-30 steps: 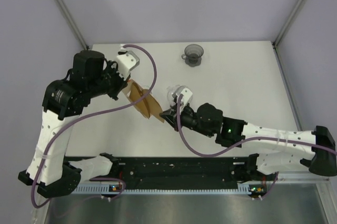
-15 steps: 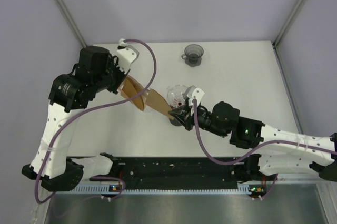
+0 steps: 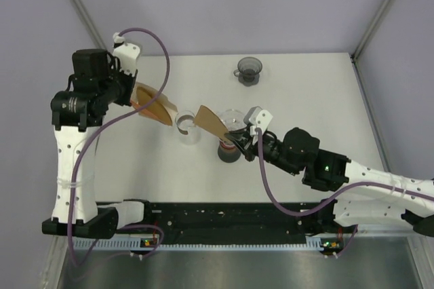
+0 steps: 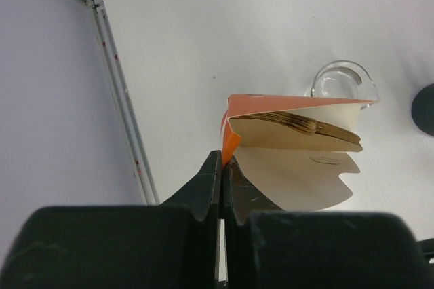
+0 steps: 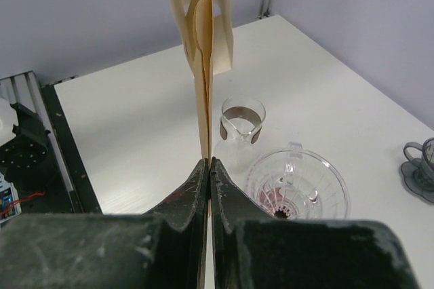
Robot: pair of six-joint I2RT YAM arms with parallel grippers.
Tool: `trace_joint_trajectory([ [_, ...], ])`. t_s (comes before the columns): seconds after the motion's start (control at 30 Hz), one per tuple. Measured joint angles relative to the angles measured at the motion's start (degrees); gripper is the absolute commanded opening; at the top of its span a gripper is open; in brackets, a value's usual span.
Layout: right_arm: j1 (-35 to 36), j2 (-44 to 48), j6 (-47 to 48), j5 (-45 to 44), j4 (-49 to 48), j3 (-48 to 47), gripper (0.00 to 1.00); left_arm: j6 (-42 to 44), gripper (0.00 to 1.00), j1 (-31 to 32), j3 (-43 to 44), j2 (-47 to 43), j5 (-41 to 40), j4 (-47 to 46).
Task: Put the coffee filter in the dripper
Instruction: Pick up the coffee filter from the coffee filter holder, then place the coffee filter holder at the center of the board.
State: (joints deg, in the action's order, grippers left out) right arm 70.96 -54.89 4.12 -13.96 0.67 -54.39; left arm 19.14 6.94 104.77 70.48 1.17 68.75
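Grip status, right gripper (image 5: 207,163): the jaws were pressed together on the near edge of a single coffee filter (image 5: 202,38), with no gap visible between the fingers. The filter was folded flat and stood upright above the fingertips, clear of the table (image 3: 325,99). The clear glass dripper (image 5: 297,184) sat on the table ahead of this gripper and slightly to its right, lower than the filter and not touching it. A small glass beaker (image 5: 242,121) with a brown band stood just beyond the dripper. A grey cup (image 5: 422,160) on a saucer stood well apart, far to the right.

Grip status, left gripper (image 4: 222,160): the jaws were pinched tight on the orange corner of a filter packet (image 4: 298,123). The packet extended ahead of the fingertips and to their right. Its open side showed a stack of brown filters. The packet hung above the table, with its cream panel below the stack. The beaker lay beyond the packet's far end.

In the top view, the beaker stood between the packet and the single filter.
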Motion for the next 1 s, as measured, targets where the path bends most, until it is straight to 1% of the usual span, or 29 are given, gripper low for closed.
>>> trace_joint_trajectory([
  [0.17,-1.07,0.68,0.48,-0.2,0.2,0.0,0.0,-2.19,0.0,-9.94,-2.64,3.15,5.66,-6.16],
  [0.27,-1.49,0.76,1.05,-0.13,0.2,0.0,0.0,-3.82,0.0,-14.93,-6.54,6.14,8.85,-10.97],
  [0.4,-1.73,0.76,2.34,0.5,0.24,-0.04,0.0,-5.64,0.0,-19.54,-13.09,11.28,12.66,-18.53],
  [0.53,-1.77,0.76,3.19,1.27,0.24,-0.22,0.0,-5.86,0.0,-20.52,-19.89,15.98,14.43,-23.76],
  [0.67,-1.77,0.46,3.67,2.01,0.37,-1.22,0.0,-5.68,0.0,-20.44,-23.98,19.17,14.45,-27.89],
  [0.8,-1.77,0.07,3.85,2.69,0.24,-1.68,0.0,-5.05,0.0,-20.46,-28.13,19.43,14.82,-33.05],
  [0.93,-1.77,-0.24,3.85,3.08,0.28,-1.68,0.0,-3.91,0.0,-20.46,-31.71,19.45,15.72,-36.06],
  [0.97,-1.77,-0.31,3.85,3.21,0.28,-1.68,0.0,-3.52,0.01,-20.46,-32.54,19.45,15.96,-36.83],
  [1.0,-1.77,-0.35,3.85,3.3,0.28,-1.68,0.0,-3.15,0.08,-20.46,-32.92,19.45,16.06,-37.46],
])
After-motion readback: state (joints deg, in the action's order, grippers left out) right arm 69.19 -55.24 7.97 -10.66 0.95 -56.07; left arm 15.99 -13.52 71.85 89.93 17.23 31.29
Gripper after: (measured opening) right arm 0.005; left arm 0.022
